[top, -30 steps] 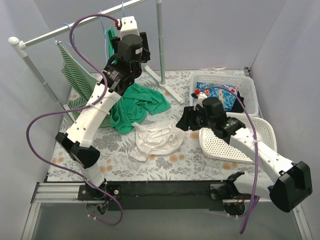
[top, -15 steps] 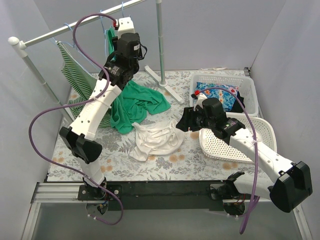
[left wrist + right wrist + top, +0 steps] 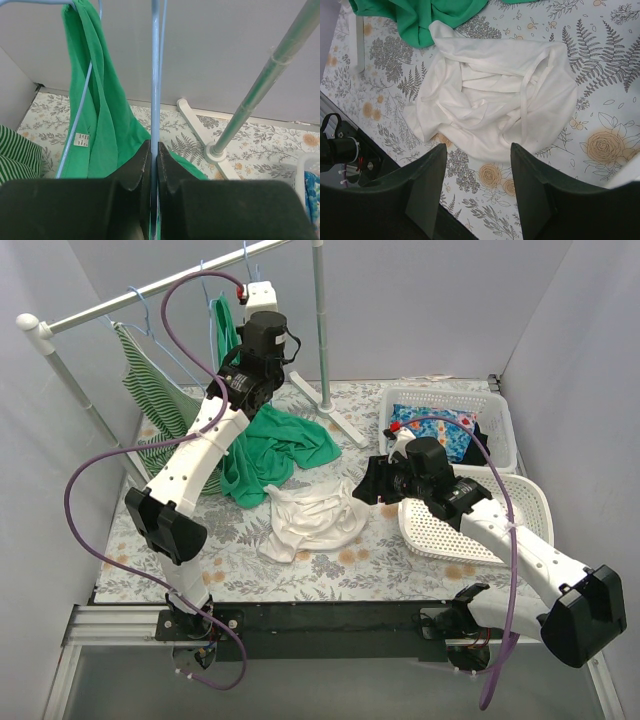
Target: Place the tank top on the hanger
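Observation:
The white tank top (image 3: 315,520) lies crumpled on the floral table, its straps loose across the heap (image 3: 490,100). My right gripper (image 3: 368,483) hovers just right of it and above it. That gripper (image 3: 477,146) is open, and its fingers frame the top's near edge without touching it. My left gripper (image 3: 250,302) is raised to the clothes rail. It (image 3: 154,150) is shut on the thin light-blue wire of the hanger (image 3: 155,75), which runs straight up between the jaws. From the top camera only the hanger's hook (image 3: 246,262) shows, on the rail.
A green garment hangs on the rail (image 3: 222,325) beside the hanger, and its lower part lies on the table (image 3: 275,445). A striped top (image 3: 150,390) hangs at the left. The stand's pole (image 3: 320,320) rises behind. A white basket of clothes (image 3: 500,410) and an empty white basket (image 3: 480,530) are at the right.
My left arm came down a little at the rail, and its gripper went from open to shut on the hanger wire. The right arm and the tank top have stayed put.

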Robot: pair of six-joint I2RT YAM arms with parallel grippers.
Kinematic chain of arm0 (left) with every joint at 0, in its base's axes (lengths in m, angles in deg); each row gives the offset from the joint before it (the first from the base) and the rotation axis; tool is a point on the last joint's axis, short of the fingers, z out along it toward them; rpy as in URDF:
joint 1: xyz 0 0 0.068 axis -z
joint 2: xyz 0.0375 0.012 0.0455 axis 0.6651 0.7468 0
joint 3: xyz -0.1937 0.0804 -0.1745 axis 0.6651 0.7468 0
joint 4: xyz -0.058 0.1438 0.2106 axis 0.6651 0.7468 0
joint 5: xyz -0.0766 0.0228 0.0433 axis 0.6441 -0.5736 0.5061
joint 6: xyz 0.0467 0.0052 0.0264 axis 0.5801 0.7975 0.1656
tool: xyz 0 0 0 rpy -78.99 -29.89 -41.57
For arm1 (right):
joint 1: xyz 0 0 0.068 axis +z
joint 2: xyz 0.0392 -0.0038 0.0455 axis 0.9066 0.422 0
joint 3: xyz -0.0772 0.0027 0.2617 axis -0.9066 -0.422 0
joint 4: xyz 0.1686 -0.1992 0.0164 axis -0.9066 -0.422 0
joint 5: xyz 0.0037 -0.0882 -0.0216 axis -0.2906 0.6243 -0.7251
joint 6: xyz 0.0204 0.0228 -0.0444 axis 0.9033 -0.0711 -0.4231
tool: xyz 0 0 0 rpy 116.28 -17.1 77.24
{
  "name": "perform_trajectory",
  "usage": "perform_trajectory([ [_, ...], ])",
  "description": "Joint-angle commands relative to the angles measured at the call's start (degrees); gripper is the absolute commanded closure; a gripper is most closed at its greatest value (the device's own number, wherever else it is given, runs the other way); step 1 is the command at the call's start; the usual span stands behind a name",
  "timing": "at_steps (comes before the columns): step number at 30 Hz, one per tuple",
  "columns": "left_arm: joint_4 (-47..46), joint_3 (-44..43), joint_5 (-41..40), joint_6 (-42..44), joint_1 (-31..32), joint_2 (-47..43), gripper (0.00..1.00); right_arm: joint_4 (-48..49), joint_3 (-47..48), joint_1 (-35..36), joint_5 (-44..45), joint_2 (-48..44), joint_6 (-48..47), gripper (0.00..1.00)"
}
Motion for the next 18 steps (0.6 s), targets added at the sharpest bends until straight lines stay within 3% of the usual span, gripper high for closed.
perform_trajectory([
  [1,-4.47,-0.31,-0.18,2.68,-0.18,-4.53,1.0,1.43,0.54,0.32,-0.2,-1.69,-0.29,0.38],
  [11,-7.2,2.23,6.57,4.36,-0.09,-9.97,1.0,1.34,0.89,0.32,0.06,-1.07,-0.47,0.38],
  [18,-6.67,14.35,17.64,0.75,-0.09,-20.07,1.0,0.81,0.89,0.32,1.2,-1.43,-0.73,0.38],
])
